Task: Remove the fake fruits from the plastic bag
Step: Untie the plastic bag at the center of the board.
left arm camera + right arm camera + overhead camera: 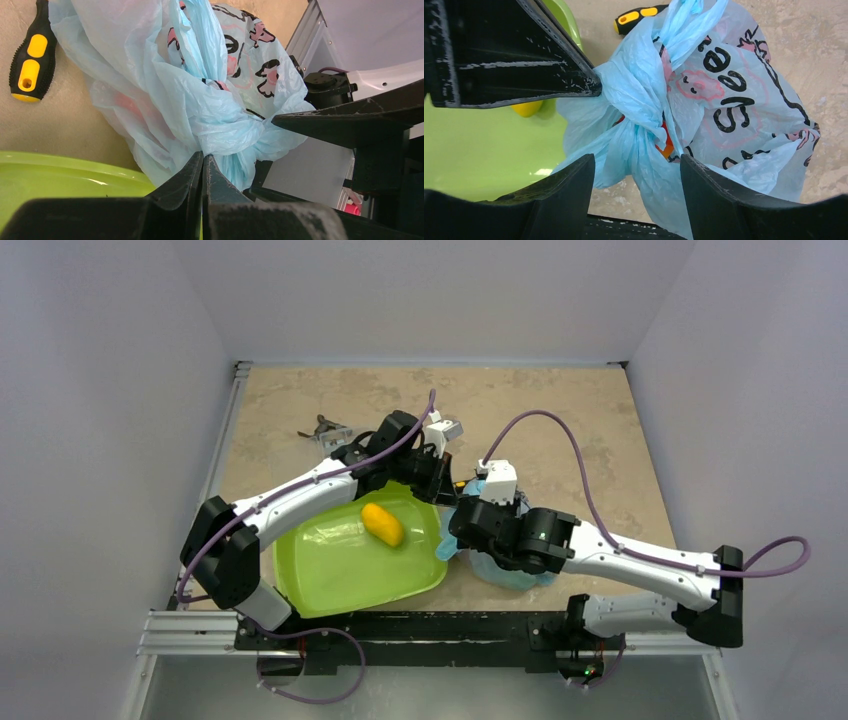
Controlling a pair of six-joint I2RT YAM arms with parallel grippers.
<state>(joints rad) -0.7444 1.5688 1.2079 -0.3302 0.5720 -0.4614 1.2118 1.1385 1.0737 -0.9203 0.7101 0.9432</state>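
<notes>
The plastic bag lies on the worktop just beside the right edge of the lime-green tray, its top twisted into a knotted neck. The left claw is closed tight on a fold of film at that neck, its jaws pressed together. The right claw stands wide, one finger on each side of the knotted neck, not touching it as far as its wrist view shows. A red-orange fake fruit shows through the film below the knot; the other fruits are hidden inside. An orange-yellow oval fruit rests in the tray. A black-and-yellow screwdriver lies on the worktop just beyond the bag.
</notes>
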